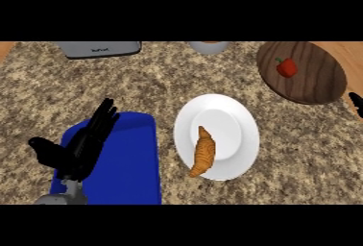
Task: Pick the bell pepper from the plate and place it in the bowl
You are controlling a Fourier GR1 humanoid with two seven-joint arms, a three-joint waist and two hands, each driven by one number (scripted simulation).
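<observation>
Nearest the camera is the left hand (81, 144), its fingers straight and spread, holding nothing, raised over a blue mat (131, 158) at the lower left of the table (106, 86). Just right of the mat sits a white plate (227, 115) carrying a croissant (203, 153), whose long axis runs roughly toward and away from the robot.

Far right and at the back of the table lies a dark wooden round plate (312, 81), and the bell pepper (285, 67) rests on it, red with a small green stem, near the plate's back left part. It is compact, with no clear long axis.

From the left hand the pepper lies well apart, up and to the right across the white plate. Only a dark tip of the right hand (356, 104) shows at the right edge, just beside the wooden plate; I cannot tell how its fingers stand. It looks far nearer the pepper, so the pick probably suits it.

A toaster (99, 48) and a white vessel (210, 46), possibly the bowl, are cut off at the top.
</observation>
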